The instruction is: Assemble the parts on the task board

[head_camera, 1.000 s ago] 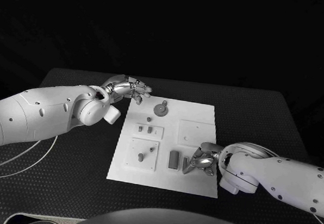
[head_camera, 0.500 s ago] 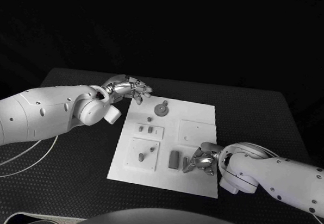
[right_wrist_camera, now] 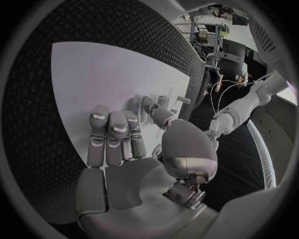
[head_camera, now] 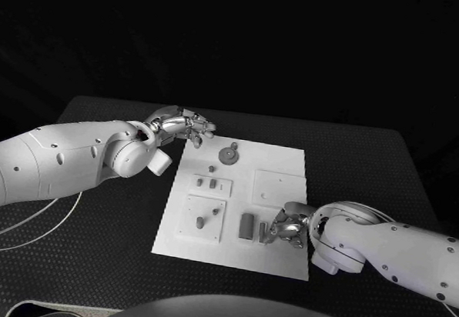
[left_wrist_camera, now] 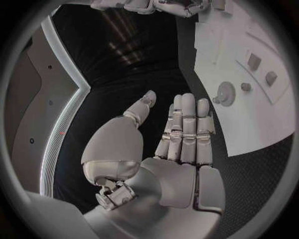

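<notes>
The white task board [head_camera: 281,178] lies mid-table. On it are grey parts: a round toothed piece [head_camera: 227,155] at the far end, two small blocks [head_camera: 204,181], short pegs [head_camera: 201,222] and a dark upright block [head_camera: 247,225]. My left hand [head_camera: 184,126] hovers off the board's far left corner. Its fingers [left_wrist_camera: 186,127] are straight and hold nothing, and the round piece [left_wrist_camera: 224,93] lies to the right of them. My right hand [head_camera: 287,228] lies low over the board's near right part. Its fingertips [right_wrist_camera: 111,119] are above the board and its thumb reaches towards small upright parts [right_wrist_camera: 163,101]. I see nothing held.
Black textured table [head_camera: 373,175] surrounds the board on all sides. A square raised plate [head_camera: 279,187] sits on the board's right half. My left forearm [head_camera: 62,159] crosses the table's left side, and my right forearm [head_camera: 398,251] crosses its near right.
</notes>
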`<state>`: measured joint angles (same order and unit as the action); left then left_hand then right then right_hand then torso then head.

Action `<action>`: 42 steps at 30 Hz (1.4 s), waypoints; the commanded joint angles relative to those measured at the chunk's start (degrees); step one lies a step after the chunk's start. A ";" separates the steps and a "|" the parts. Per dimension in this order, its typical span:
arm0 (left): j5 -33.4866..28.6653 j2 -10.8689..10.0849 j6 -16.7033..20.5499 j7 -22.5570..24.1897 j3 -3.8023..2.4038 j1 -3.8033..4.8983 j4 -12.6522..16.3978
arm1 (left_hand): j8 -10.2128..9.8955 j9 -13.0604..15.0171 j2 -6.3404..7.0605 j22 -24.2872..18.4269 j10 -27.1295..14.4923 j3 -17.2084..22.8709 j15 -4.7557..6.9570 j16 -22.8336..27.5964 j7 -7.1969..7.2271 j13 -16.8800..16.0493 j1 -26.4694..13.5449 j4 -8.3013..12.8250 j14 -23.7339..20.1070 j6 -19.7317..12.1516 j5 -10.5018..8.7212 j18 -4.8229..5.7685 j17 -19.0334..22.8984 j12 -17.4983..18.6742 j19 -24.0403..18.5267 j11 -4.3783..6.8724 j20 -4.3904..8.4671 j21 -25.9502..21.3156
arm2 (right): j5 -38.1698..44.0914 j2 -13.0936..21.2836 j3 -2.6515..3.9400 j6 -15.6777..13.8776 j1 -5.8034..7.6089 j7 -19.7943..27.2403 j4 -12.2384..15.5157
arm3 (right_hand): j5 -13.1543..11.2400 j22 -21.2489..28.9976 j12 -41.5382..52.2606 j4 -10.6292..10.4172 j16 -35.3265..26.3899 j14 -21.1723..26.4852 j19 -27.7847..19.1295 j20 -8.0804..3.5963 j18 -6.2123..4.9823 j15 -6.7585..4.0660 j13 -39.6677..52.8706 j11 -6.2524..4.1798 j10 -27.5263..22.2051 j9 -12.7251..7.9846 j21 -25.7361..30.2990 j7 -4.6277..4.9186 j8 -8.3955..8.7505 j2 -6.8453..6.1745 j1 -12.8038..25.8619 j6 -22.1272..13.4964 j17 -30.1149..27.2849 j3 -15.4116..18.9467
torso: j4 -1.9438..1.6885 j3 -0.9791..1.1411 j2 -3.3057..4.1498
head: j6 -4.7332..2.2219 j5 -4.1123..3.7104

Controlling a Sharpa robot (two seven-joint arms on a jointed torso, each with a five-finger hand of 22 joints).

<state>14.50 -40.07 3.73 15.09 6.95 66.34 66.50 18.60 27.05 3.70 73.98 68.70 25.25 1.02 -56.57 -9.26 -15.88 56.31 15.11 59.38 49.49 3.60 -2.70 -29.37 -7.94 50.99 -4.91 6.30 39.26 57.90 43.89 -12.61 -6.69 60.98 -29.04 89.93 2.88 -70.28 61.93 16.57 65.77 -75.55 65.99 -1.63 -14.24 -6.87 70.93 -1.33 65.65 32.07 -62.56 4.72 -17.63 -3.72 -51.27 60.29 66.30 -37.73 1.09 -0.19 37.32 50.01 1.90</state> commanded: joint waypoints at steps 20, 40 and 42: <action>0.19 0.20 -0.43 0.53 -0.03 0.07 -0.14 | 0.28 0.09 0.06 0.14 -0.25 0.26 -0.15 0.38 -0.08 0.05 -0.40 -0.13 -0.11 0.17 -0.30 -0.88 -0.11 -0.21 0.36 -0.33 0.18 -0.24 | -5.14 2.37 -0.15 1.82 0.42 3.09 -0.19 | 0.77 0.55 -0.97 -1.19 -1.22 1.91 -1.87 0.55 -0.76 1.10 -0.15 1.59 -3.55 -1.09 0.90 1.86 2.62 -10.30 5.61 -4.52 -0.27 4.38 | 0.04 0.02 -0.09 | -0.01 -0.69; -5.77 3.15 2.43 3.81 -0.07 0.80 -7.21 | 0.90 0.41 0.06 -2.13 -0.60 2.19 -4.77 14.19 0.20 0.43 0.85 1.11 -6.49 0.70 -0.27 -0.29 5.71 0.00 -5.85 -1.02 -4.07 -7.50 | -24.79 -0.32 5.44 -2.70 7.04 31.82 -20.10 | 4.79 2.40 -4.00 0.07 -7.56 11.45 -12.65 2.86 -0.37 3.38 -5.74 3.72 -12.45 0.09 8.42 3.94 3.24 -4.03 -0.58 -9.74 -4.08 16.38 | 0.60 -0.14 -2.39 | -7.51 -2.12; -6.66 3.77 2.15 4.19 -0.08 1.28 -8.91 | 0.65 0.33 0.19 -2.80 -1.81 2.34 -6.28 18.26 0.17 1.16 1.20 1.17 -7.72 0.04 -0.27 -0.61 7.02 1.26 -7.67 -1.60 -5.61 -9.49 | -27.48 -2.57 6.81 -2.86 7.04 34.45 -24.48 | 3.67 4.64 -7.12 -0.10 -11.98 13.68 -15.12 4.63 0.18 4.29 -9.48 4.46 -14.52 0.10 12.60 4.40 3.34 -3.05 -3.81 -10.28 -7.33 15.65 | 0.56 -0.26 -2.95 | -7.99 -2.17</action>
<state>10.86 -36.64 5.58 16.99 6.96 67.29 58.32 19.14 27.41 3.80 71.36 67.32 27.17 -4.68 -39.37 -9.17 -14.91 56.88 16.23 51.79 49.98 3.60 -4.06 -22.71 -7.02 44.06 -6.50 0.88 30.32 38.11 42.14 -5.95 -8.19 68.05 -3.44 67.12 6.93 -66.27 55.44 16.42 54.67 -62.33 51.40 2.70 -13.80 -2.75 62.24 2.95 51.54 32.09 -50.82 8.70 -14.13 -6.94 -54.38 49.94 59.60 -21.83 1.60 -0.32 35.27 42.87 -0.23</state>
